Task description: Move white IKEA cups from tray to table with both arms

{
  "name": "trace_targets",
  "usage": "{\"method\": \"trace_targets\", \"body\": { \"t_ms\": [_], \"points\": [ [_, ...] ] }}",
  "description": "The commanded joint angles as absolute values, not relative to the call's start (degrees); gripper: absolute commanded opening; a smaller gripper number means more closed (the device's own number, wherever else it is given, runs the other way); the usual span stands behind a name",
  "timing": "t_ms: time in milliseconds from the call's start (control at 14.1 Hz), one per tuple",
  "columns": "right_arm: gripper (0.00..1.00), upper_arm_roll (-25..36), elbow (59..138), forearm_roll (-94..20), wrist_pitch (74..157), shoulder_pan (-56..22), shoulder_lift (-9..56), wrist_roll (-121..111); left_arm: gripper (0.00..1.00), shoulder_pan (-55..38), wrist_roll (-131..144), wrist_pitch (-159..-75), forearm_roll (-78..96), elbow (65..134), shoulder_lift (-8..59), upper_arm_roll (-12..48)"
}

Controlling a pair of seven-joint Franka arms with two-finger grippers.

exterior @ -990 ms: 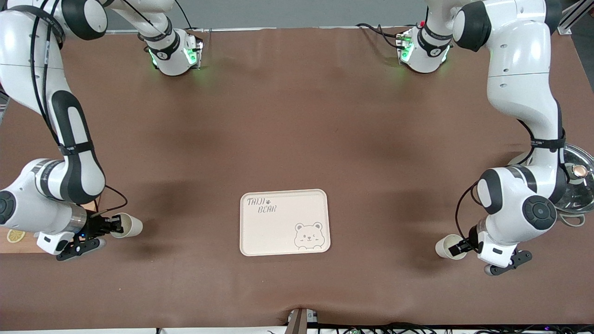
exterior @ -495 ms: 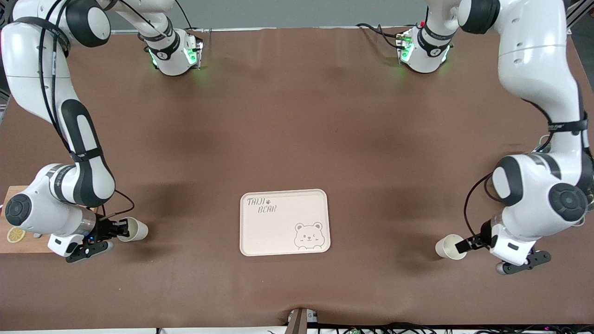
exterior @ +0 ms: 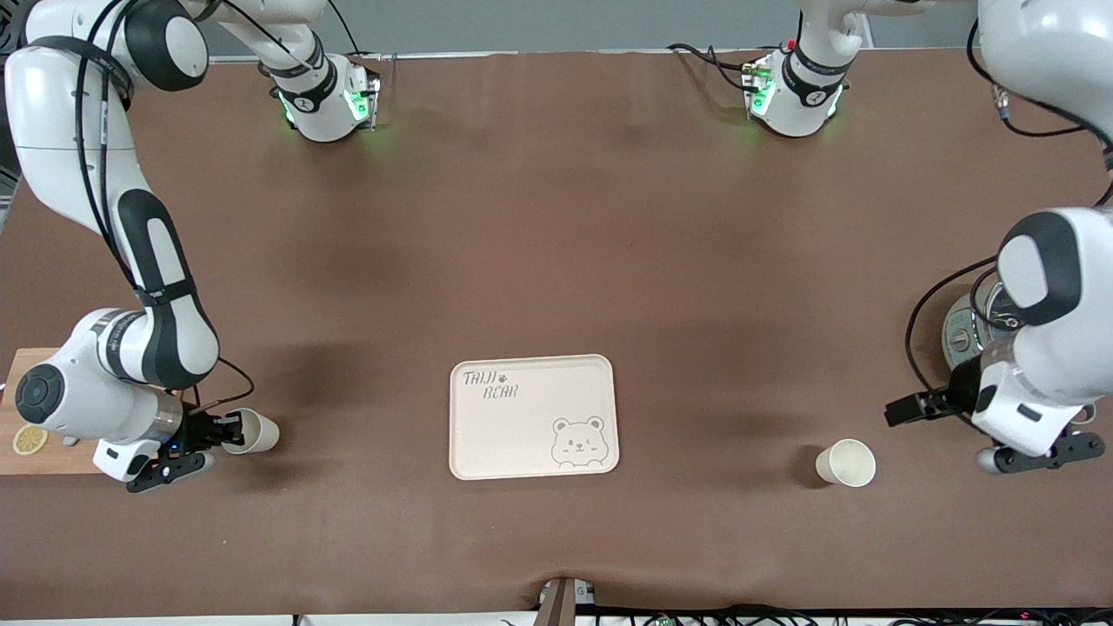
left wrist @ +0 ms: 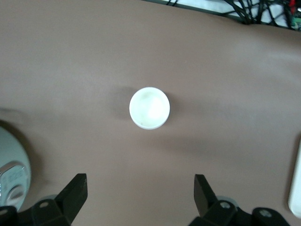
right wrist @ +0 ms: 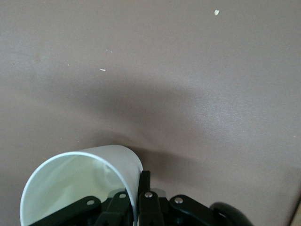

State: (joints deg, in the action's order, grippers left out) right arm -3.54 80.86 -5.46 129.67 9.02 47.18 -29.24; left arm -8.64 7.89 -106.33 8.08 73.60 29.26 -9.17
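One white cup stands upright on the brown table toward the left arm's end, at about 3 o'clock from the bear tray. The left gripper hangs at the cup's 1 o'clock, fingers spread wide, nothing in them. The other cup sits at the tray's 9 o'clock, upright, with the right gripper pinched on its rim. A lemon slice lies on a wooden board by that arm.
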Motion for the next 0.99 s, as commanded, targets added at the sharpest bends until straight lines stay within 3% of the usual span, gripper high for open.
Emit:
{"method": "trace_targets", "body": {
  "t_ms": [0,141,636,919],
  "points": [
    [0.41,-3.87,80.6,-6.24,130.08,9.05,47.37,-30.06,1.0,-8.53,6.07,-102.14,8.0,75.32,24.53,-8.88],
    [1.0,-3.87,80.6,-6.15,130.08,9.05,47.37,-30.15,1.0,-8.7,6.06,-98.98,8.0,75.32,22.16,-8.88],
    [1.0,-3.95,79.89,-6.24,129.2,9.49,46.76,-31.12,1.0,-9.93,6.06,-87.99,5.8,75.32,12.93,-8.61],
    [1.0,-3.96,75.87,-6.42,120.27,8.79,45.53,-28.75,1.0,-9.84,5.89,-86.04,2.03,79.08,6.96,-6.77]
  ]
}}
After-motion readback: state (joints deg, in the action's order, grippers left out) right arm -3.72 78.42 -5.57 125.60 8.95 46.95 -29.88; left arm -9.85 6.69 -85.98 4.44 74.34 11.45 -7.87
